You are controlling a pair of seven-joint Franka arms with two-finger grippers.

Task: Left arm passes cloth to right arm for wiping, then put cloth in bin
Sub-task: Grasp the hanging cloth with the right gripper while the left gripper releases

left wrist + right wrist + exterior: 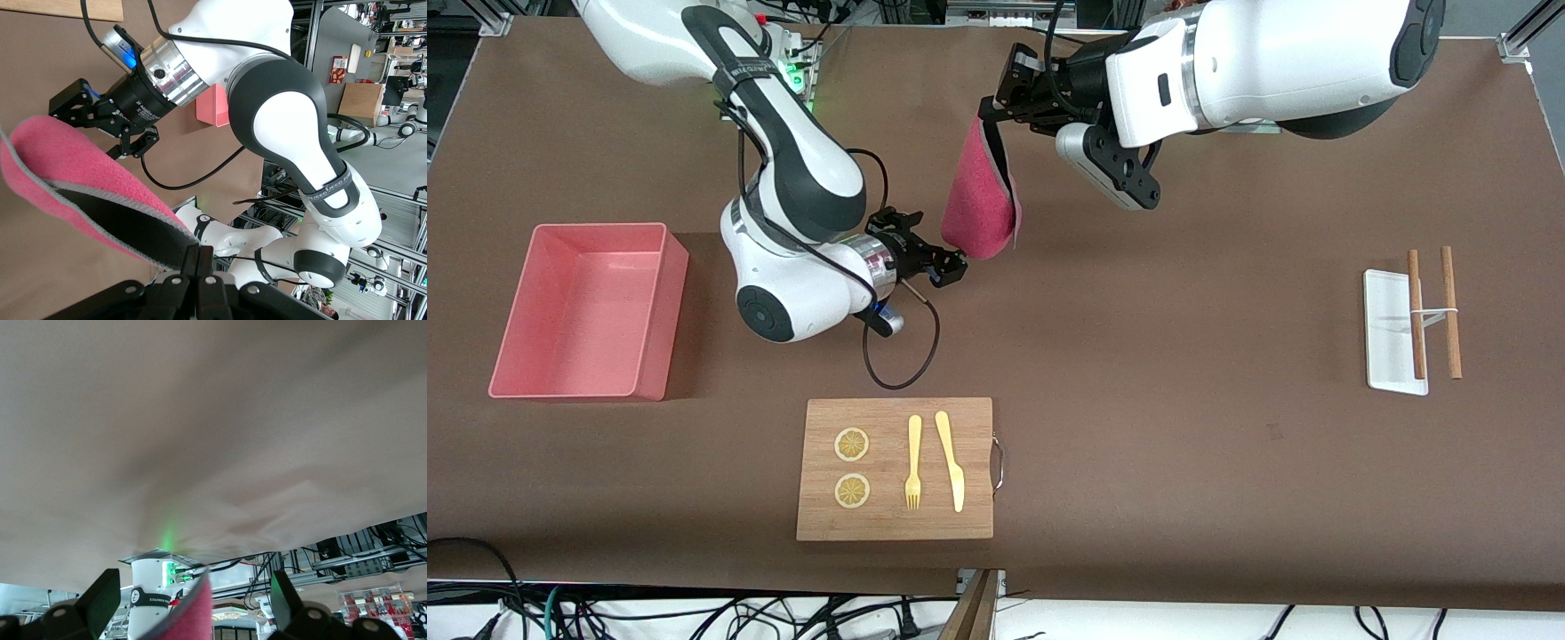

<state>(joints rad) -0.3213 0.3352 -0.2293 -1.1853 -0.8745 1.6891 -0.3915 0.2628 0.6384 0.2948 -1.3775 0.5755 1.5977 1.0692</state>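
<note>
Brown covering spans the whole table [1138, 400], with cables and aluminium framing along its edges. Left gripper [989, 111] is up in the air over the middle of the table, clenched on the top edge of the cloth [980, 200], which hangs down from it as a folded crimson-pink towel with its dark grey reverse and grey edging showing. In the left wrist view the cloth [80, 180] runs out from the closed fingertips toward the other arm. Right gripper [953, 267] is just beside the cloth's lower end, its fingers spread wide; in the right wrist view a tip of the cloth [193, 613] sits between the two fingers [100, 600], with no contact evident. The bin [516, 311], a pink low-walled tub, stands at the right arm's end of the table, well apart from the cloth. A wooden board [969, 418] lies nearer the front camera, carrying two lemon slices [852, 444], a yellow fork [913, 462] and a yellow knife [951, 462]. A small white tray [1387, 302] with two brown sticks [1451, 311] lies toward the left arm's end.
</note>
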